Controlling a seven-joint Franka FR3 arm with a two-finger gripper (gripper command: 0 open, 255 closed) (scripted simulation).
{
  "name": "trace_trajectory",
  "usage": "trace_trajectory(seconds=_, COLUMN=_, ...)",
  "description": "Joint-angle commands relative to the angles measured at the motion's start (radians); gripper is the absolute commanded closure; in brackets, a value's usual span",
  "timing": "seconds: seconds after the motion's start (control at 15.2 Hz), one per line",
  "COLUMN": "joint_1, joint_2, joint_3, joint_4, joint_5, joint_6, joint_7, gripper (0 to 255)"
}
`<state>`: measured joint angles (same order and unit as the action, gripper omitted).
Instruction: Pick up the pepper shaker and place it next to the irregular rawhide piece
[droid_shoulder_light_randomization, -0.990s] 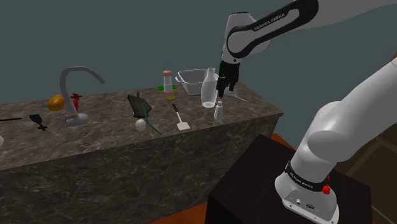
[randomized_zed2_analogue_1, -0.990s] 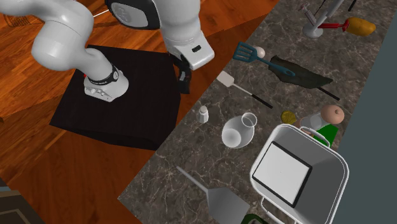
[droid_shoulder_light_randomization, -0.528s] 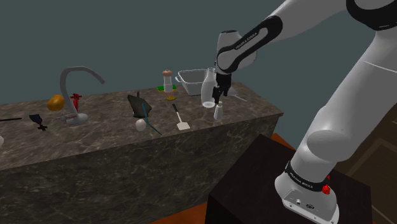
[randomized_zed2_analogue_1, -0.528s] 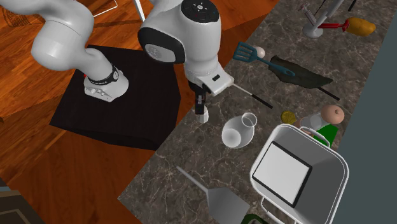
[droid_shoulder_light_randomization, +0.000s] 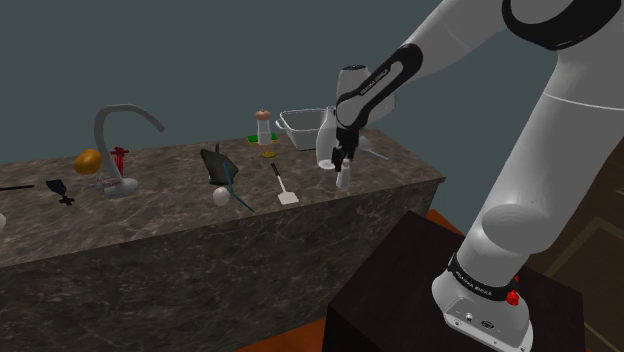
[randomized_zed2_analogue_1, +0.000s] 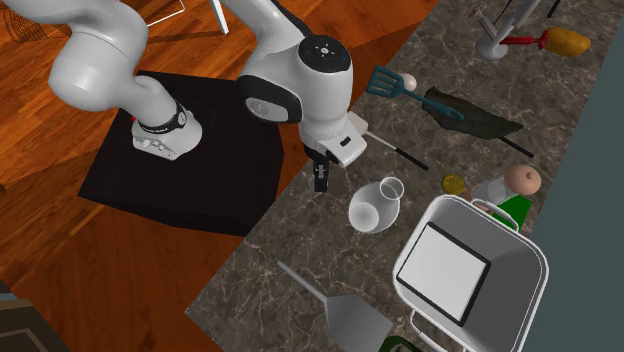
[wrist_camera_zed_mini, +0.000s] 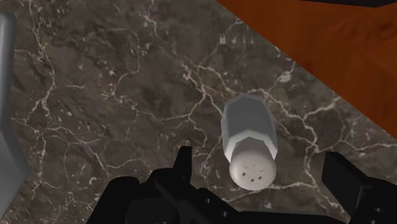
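The shoulder view is dim. Its wall (droid_shoulder_light_randomization: 200, 60) is a flat grey-teal. The marble desk (droid_shoulder_light_randomization: 150, 215) reads dark on top and darker still on its front face toward 6 o'clock. The white arm (droid_shoulder_light_randomization: 540, 200) at 3 o'clock shades from pale to grey across its curves. The second exterior view is brighter, with the wood floor (randomized_zed2_analogue_1: 60, 250) at 8 o'clock a saturated orange. In the wrist view the light is even: the pepper shaker (wrist_camera_zed_mini: 251, 143) is pale grey with its cap lightest, and the fingers (wrist_camera_zed_mini: 347, 181) are flat black.
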<state>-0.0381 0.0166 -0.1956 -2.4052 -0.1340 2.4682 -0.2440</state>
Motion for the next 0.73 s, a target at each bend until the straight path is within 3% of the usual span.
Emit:
trace_trajectory(seconds=0.0, joint_1=-0.002, joint_2=0.036, joint_3=-0.002, joint_4=-0.002, joint_5=0.005, joint_6=0.039, joint_7=-0.005, gripper=0)
trace_trajectory(seconds=0.53, joint_1=-0.003, joint_2=0.036, joint_3=-0.002, joint_4=-0.002, joint_5=0.005, joint_6=0.039, joint_7=-0.005, gripper=0)
trace_trajectory(seconds=0.59, joint_1=-0.003, joint_2=0.036, joint_3=-0.002, joint_4=-0.003, joint_5=0.005, joint_6=0.039, joint_7=-0.005, gripper=255)
trace_trajectory(seconds=0.66, joint_1=-0.003, joint_2=0.035, joint_3=-0.002, joint_4=-0.003, joint_5=0.005, joint_6=0.039, joint_7=-0.005, gripper=255)
